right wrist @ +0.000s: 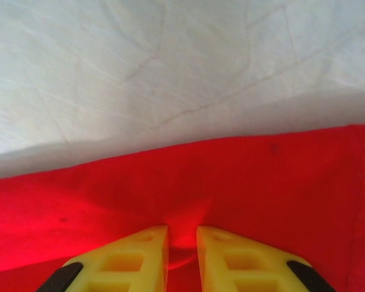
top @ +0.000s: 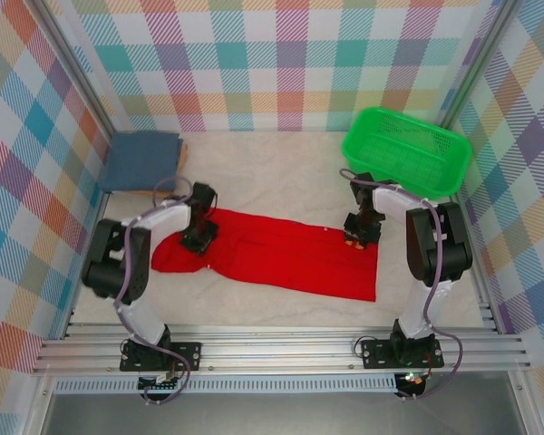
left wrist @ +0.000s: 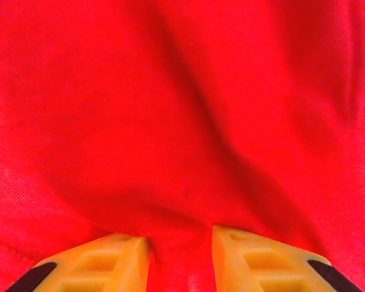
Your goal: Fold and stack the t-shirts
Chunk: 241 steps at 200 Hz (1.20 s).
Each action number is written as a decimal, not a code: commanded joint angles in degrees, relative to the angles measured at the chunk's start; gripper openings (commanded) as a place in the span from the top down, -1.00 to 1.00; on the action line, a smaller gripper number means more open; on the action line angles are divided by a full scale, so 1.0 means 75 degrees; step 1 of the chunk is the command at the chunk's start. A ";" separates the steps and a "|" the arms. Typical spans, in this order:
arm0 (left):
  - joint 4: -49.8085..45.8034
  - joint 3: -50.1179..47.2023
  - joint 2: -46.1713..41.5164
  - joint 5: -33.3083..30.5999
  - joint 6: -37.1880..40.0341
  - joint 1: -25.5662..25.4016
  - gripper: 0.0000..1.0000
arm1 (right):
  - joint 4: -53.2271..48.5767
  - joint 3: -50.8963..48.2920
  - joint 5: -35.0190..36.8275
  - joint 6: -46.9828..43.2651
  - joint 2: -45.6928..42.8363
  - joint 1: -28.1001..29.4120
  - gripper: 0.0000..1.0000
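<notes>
A slate-blue cloth t-shirt (top: pixel 140 161) lies folded square in the back left corner of the pale table (top: pixel 281 181). It is well apart from the bright red cloth t-shirt (top: pixel 281 258), a long flat band across the middle, plain side up, with a rounded, rumpled left end and a square right end. The left gripper (left wrist: pixel 181 243) is part open over the red cloth at that left end, creases fanning from its yellow fingers (left wrist: pixel 103 261), while the right gripper (right wrist: pixel 182 234) is part open over the shirt's far edge near a green plastic mesh basket (top: pixel 406 149).
</notes>
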 commanded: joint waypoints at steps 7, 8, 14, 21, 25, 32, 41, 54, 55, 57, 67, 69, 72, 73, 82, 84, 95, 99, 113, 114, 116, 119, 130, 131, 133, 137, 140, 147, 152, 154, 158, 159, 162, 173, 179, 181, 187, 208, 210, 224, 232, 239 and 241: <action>-0.0073 0.1794 0.1578 -0.0116 0.1248 0.0155 0.36 | -0.0802 -0.0484 0.0215 0.0302 -0.0189 0.0040 0.54; -0.0084 0.1901 0.1642 -0.0113 0.1261 0.0159 0.36 | -0.0809 -0.0497 0.0211 0.0315 -0.0198 0.0043 0.54; -0.0124 0.2444 0.1986 -0.0051 0.1371 0.0174 0.37 | -0.0877 -0.0568 0.0157 0.0401 -0.0249 0.0062 0.53; -0.0205 0.3087 0.2411 -0.0021 0.1488 0.0175 0.36 | -0.0910 -0.0679 0.0060 0.0517 -0.0312 0.0082 0.52; -0.0239 0.3486 0.2672 0.0019 0.1546 0.0175 0.36 | -0.0897 -0.0753 -0.0004 0.0590 -0.0351 0.0110 0.52; -0.0247 0.4170 0.3162 0.0169 0.1644 0.0172 0.36 | -0.0868 -0.0901 -0.0136 0.0737 -0.0446 0.0176 0.52; -0.0409 0.5150 0.3823 0.0355 0.1738 0.0164 0.37 | -0.0808 -0.1101 -0.0344 0.1012 -0.0573 0.0295 0.52; -0.0618 0.6611 0.4707 0.0542 0.1897 0.0100 0.37 | -0.0642 -0.1368 -0.0750 0.1435 -0.0775 0.0625 0.52; -0.0620 0.6718 0.4788 0.0567 0.1914 0.0097 0.37 | -0.0630 -0.1399 -0.0750 0.1510 -0.0775 0.0658 0.52; -0.0628 0.6930 0.4937 0.0601 0.1941 0.0085 0.37 | -0.0606 -0.1433 -0.0791 0.1584 -0.0798 0.0738 0.52; -0.0661 0.7862 0.5575 0.0841 0.2021 0.0042 0.36 | -0.0540 -0.1532 -0.0927 0.1969 -0.0905 0.1187 0.52; -0.0677 0.8226 0.5687 0.0886 0.2024 0.0039 0.36 | -0.0534 -0.1542 -0.0944 0.2051 -0.0906 0.1289 0.52; -0.0718 0.8550 0.5890 0.0951 0.2025 0.0035 0.37 | -0.0490 -0.1567 -0.1001 0.2158 -0.0920 0.1423 0.52; -0.0729 0.8649 0.5954 0.0977 0.2025 0.0035 0.37 | -0.0477 -0.1572 -0.1018 0.2204 -0.0939 0.1479 0.52; -0.0900 0.9561 0.6505 0.1178 0.2025 0.0005 0.37 | -0.0283 -0.1621 -0.1251 0.2578 -0.0957 0.1888 0.51; -0.0935 0.9730 0.6617 0.1228 0.2025 -0.0002 0.37 | -0.0232 -0.1638 -0.1327 0.2651 -0.0957 0.1965 0.51; -0.1154 1.0701 0.7190 0.1437 0.1954 -0.0027 0.38 | 0.0045 -0.1659 -0.1695 0.3147 -0.0857 0.2416 0.51; -0.1162 1.0899 0.7355 0.1523 0.1923 -0.0041 0.39 | 0.0144 -0.1653 -0.1810 0.3304 -0.0797 0.2569 0.51; -0.1052 1.1316 0.7655 0.1728 0.1793 -0.0062 0.41 | 0.0462 -0.1514 -0.2062 0.3716 -0.0531 0.3051 0.51; -0.1042 1.1315 0.7663 0.1740 0.1780 -0.0066 0.41 | 0.0479 -0.1498 -0.2070 0.3739 -0.0510 0.3083 0.51; -0.1006 1.1314 0.7677 0.1758 0.1758 -0.0070 0.41 | 0.0495 -0.1449 -0.2077 0.3771 -0.0474 0.3137 0.51; -0.0963 1.1297 0.7687 0.1779 0.1736 -0.0071 0.42 | 0.0519 -0.1376 -0.2084 0.3818 -0.0396 0.3229 0.51; -0.0904 1.1269 0.7691 0.1822 0.1697 -0.0113 0.43 | 0.0615 -0.1109 -0.2168 0.3970 -0.0108 0.3512 0.51; -0.0898 1.1268 0.7692 0.1822 0.1697 -0.0116 0.43 | 0.0620 -0.1091 -0.2188 0.3983 -0.0081 0.3531 0.51; -0.0887 1.1255 0.7693 0.1823 0.1702 -0.0117 0.43 | 0.0621 -0.1028 -0.2208 0.4013 -0.0027 0.3580 0.51; -0.0864 1.1246 0.7692 0.1850 0.1703 -0.0127 0.43 | 0.0641 -0.0912 -0.2254 0.4072 0.0079 0.3665 0.51; -0.0839 1.1235 0.7693 0.1879 0.1708 -0.0129 0.43 | 0.0665 -0.0837 -0.2312 0.4101 0.0149 0.3718 0.51; -0.0780 1.1231 0.7683 0.1949 0.1720 -0.0141 0.43 | 0.0720 -0.0662 -0.2372 0.4210 0.0319 0.3844 0.51; -0.0789 1.1231 0.7689 0.1973 0.1721 -0.0142 0.43 | 0.0727 -0.0529 -0.2383 0.4264 0.0412 0.3924 0.51; -0.0787 1.1231 0.7684 0.1983 0.1720 -0.0142 0.43 | 0.0718 -0.0474 -0.2383 0.4280 0.0454 0.3957 0.51; -0.0789 1.1231 0.7665 0.1992 0.1737 -0.0146 0.43 | 0.0688 -0.0361 -0.2347 0.4305 0.0524 0.4007 0.51; -0.0788 1.1231 0.7656 0.1995 0.1740 -0.0144 0.43 | 0.0680 -0.0342 -0.2342 0.4309 0.0539 0.4019 0.51; -0.0789 1.1231 0.7638 0.1998 0.1761 -0.0136 0.43 | 0.0637 -0.0258 -0.2315 0.4320 0.0577 0.4051 0.51; -0.0808 1.1248 0.7498 0.1929 0.1912 -0.0142 0.43 | 0.0476 -0.0043 -0.2161 0.4367 0.0619 0.4076 0.51; -0.0886 1.1264 0.7377 0.1822 0.2026 -0.0131 0.42 | 0.0438 0.0010 -0.2076 0.4410 0.0555 0.4077 0.51; -0.0923 1.1275 0.7324 0.1770 0.2072 -0.0130 0.41 | 0.0437 0.0024 -0.2046 0.4416 0.0510 0.4071 0.51; -0.1045 1.1278 0.7142 0.1584 0.2221 -0.0130 0.38 | 0.0442 0.0056 -0.1952 0.4417 0.0412 0.4070 0.47; -0.1631 1.1261 0.6308 0.0705 0.2594 -0.0101 0.25 | 0.0137 0.0462 -0.1720 0.4120 0.0033 0.4065 0.33; -0.1698 1.1248 0.6216 0.0606 0.2624 -0.0105 0.24 | 0.0090 0.0518 -0.1684 0.4074 -0.0004 0.4065 0.33; -0.2154 1.1099 0.5512 -0.0021 0.2700 -0.0107 0.17 | -0.0463 0.0896 -0.1204 0.3734 -0.0346 0.4043 0.23; -0.2183 1.0730 0.5010 -0.0231 0.2729 -0.0106 0.15 | -0.0705 0.0977 -0.0926 0.3560 -0.0620 0.4000 0.17; -0.2046 1.0173 0.4549 -0.0265 0.2724 -0.0107 0.14 | -0.0784 0.0905 -0.0779 0.3445 -0.0905 0.3914 0.12; -0.1980 0.9977 0.4359 -0.0243 0.2718 -0.0106 0.14 | -0.0794 0.0866 -0.0755 0.3428 -0.1012 0.3881 0.11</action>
